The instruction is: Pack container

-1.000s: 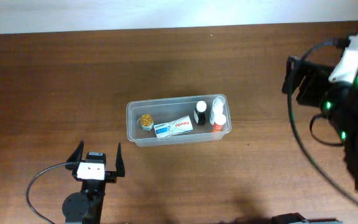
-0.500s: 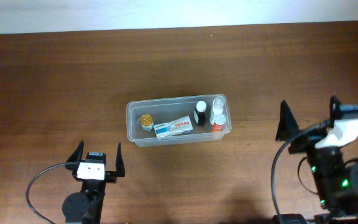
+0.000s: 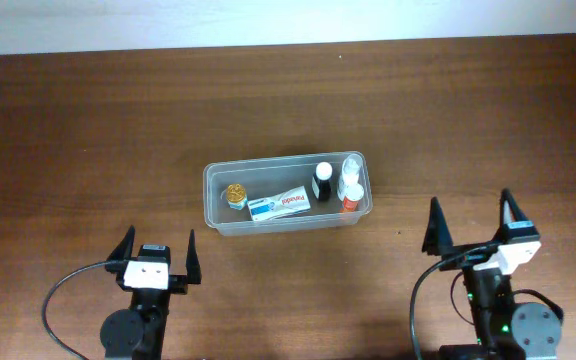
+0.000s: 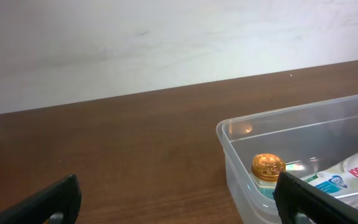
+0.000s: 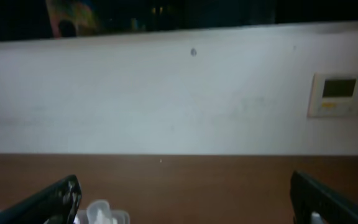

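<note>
Overhead, container (image 3: pixel 287 192) long axis left-right, slightly tilted

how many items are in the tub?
5. Gold-capped jar at the tub's left end, box in the middle, then dark bottle, clear bottle and white-capped orange bottle at the right end. Something under the box could be hidden.

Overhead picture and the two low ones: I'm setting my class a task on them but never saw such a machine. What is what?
Two robot arms sit at a brown wooden table. One picture looks down from above; the other two come from cameras on each wrist. The left pincer and right pincer are open, holding nothing. Beyond them stands a clear rectangular plastic tub containing a gold-lidded small jar, a white printed carton and three small bottles.
</note>
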You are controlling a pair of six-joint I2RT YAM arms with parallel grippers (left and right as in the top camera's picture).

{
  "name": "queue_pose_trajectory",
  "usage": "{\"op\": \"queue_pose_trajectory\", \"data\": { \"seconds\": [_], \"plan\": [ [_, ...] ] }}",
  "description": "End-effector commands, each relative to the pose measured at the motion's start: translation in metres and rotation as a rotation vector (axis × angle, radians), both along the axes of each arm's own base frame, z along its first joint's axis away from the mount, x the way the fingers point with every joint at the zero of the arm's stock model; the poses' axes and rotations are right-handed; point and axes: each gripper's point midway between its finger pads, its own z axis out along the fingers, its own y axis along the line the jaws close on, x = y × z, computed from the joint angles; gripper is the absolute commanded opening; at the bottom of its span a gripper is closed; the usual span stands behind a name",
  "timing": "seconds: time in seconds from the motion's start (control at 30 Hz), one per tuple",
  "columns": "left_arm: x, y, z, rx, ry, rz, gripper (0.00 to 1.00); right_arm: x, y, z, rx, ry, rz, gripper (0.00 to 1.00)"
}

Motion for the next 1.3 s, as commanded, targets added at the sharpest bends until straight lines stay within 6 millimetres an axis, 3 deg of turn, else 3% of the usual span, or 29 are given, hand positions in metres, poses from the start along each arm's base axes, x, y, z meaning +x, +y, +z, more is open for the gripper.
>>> {"op": "queue_pose_trajectory", "data": {
  "seconds": [0.0, 0.17, 0.47, 0.83, 1.27],
  "plan": [
    [0.000, 0.001, -0.002, 0.019, -0.003, 0.004, 0.99, 0.000, 0.001, -0.018, 0.010, 0.009, 0.008, 0.98],
    [0.000, 0.001, -0.002, 0.020, -0.003, 0.004, 0.99, 0.003, 0.001, -0.050, 0.011, 0.049, 0.007, 0.98],
    [0.000, 0.001, -0.002, 0.019, -0.003, 0.004, 0.99, 0.009, -0.002, -0.091, 0.013, 0.123, -0.005, 0.98],
    [0.000, 0.001, -0.002, 0.019, -0.003, 0.004, 0.99, 0.009, -0.001, -0.116, 0.015, 0.180, -0.004, 0.98],
    [0.000, 0.001, -0.002, 0.019, -0.003, 0.004, 0.99, 0.009, -0.007, -0.118, -0.048, 0.186, -0.040, 0.98]
  ]
}}
